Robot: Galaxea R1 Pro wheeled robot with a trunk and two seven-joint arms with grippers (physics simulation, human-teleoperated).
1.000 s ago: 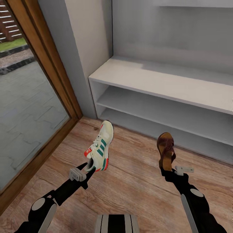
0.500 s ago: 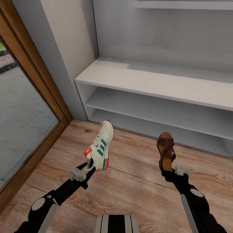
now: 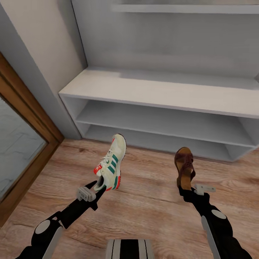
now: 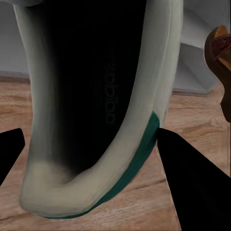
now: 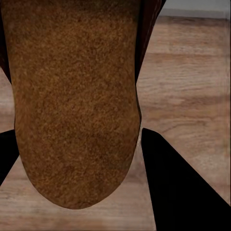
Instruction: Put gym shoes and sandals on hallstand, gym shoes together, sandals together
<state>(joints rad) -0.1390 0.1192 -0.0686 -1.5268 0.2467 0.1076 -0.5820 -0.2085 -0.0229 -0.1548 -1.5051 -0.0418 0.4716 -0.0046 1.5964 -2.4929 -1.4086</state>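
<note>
Your head view: even, soft light, no glare. Faint shadow on the rack point(image 3: 162, 91) top and w/in its shelves. Render slightly soft, esp. floor point(image 3: 151, 201) grain. Wrist views: sneaker point(image 4: 96, 106) and sandal point(image 5: 72, 96) close up, blurry.

Hallstand point(image 3: 162, 91) cut off at right edge; sandal point(image 5: 72, 96) toe beyond wrist frame.
</note>
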